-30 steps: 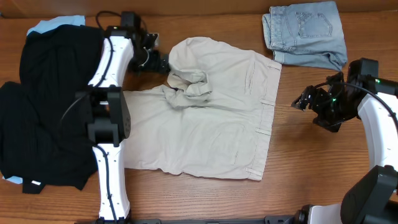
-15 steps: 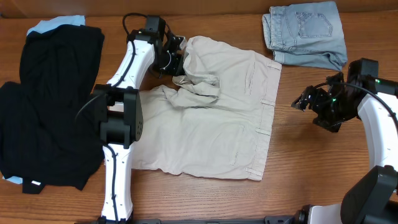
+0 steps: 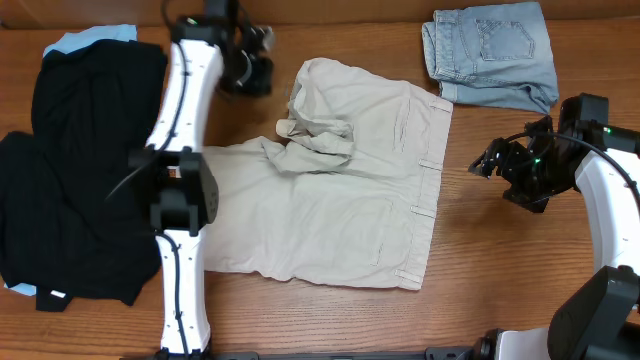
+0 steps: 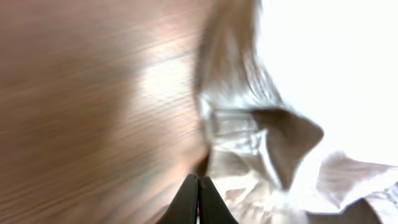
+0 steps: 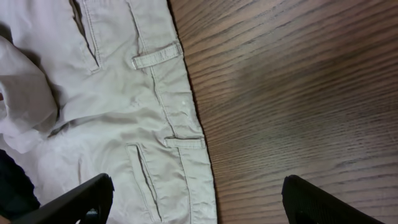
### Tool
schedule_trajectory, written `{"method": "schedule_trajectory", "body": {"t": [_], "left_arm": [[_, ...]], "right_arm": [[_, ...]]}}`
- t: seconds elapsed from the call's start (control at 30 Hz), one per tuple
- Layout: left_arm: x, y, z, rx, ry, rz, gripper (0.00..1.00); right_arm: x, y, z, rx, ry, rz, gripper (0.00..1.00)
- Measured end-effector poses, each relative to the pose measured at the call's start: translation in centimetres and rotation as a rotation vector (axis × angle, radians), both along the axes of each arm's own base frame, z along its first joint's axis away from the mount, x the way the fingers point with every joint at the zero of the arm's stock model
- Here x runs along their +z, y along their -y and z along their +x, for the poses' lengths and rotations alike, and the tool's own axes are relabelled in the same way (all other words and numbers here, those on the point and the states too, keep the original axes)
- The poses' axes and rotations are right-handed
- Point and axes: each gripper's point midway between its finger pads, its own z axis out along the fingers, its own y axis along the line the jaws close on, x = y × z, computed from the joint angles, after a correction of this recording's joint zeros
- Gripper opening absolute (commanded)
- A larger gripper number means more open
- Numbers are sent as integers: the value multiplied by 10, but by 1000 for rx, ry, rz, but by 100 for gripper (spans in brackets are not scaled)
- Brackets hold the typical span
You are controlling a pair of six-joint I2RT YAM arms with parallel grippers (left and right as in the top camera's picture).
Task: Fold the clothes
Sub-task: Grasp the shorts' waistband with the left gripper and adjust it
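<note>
The clothes, a pair of pale beige shorts (image 3: 340, 200), lie spread across the middle of the table with the waistband (image 3: 432, 180) to the right. The upper leg is bunched into a crumpled fold (image 3: 312, 132). My left gripper (image 3: 250, 74) hovers over bare wood just left of that leg's far edge. In the left wrist view its jaws (image 4: 198, 178) are pressed together with nothing between them, and the blurred cloth (image 4: 273, 137) lies beyond. My right gripper (image 3: 488, 162) stands open to the right of the waistband (image 5: 180, 134); its fingers (image 5: 74, 200) are over bare wood.
Folded light-blue denim shorts (image 3: 492, 55) sit at the back right. A heap of black garments (image 3: 80, 170) covers the left side, with a light-blue piece (image 3: 90, 38) peeking out behind it. Bare wood (image 3: 510, 280) lies to the right of the beige shorts.
The left gripper has shut and drawn back left off the upper leg's edge, holding nothing. The bunched leg has settled slightly rightward. The right arm has not moved.
</note>
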Motion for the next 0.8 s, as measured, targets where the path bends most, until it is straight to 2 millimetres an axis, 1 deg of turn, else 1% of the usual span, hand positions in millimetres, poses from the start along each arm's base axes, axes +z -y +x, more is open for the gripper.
{"method": "schedule_trajectory", "body": {"t": [0.03,0.1,0.13,0.2,0.23,0.3,0.37,0.47,0.5,0.53,0.63,0.7,0.8], "left_arm": [[11,-11,4,21,22,22,4],[23,-27,8,51,50,50,6],[27,-35,10,66,60,61,11],[29,-48,10,92,56,77,38],[28,-51,9,91,51,79,55],[25,-49,7,80,43,72,69],[22,-39,4,41,36,44,72],[13,-19,2,-13,17,-14,72],[7,-12,2,-29,9,-35,72],[-3,-3,2,-49,-6,-61,72],[-33,14,2,-84,-46,-101,73],[-56,23,-2,-118,-80,-113,75],[-80,34,-7,-169,-108,-119,76]], "right_arm": [[0,0,0,0,0,0,90],[0,0,0,0,0,0,91],[0,0,0,0,1,0,90],[0,0,0,0,0,0,90],[0,0,0,0,0,0,90],[0,0,0,0,0,0,90],[0,0,0,0,0,0,90],[0,0,-1,0,-4,1,90],[0,0,-1,0,-4,1,90],[0,0,-1,0,-5,1,90],[0,-1,-2,0,-11,3,90],[0,-1,-3,0,-14,4,90],[-1,-1,-5,0,-21,5,90]]}}
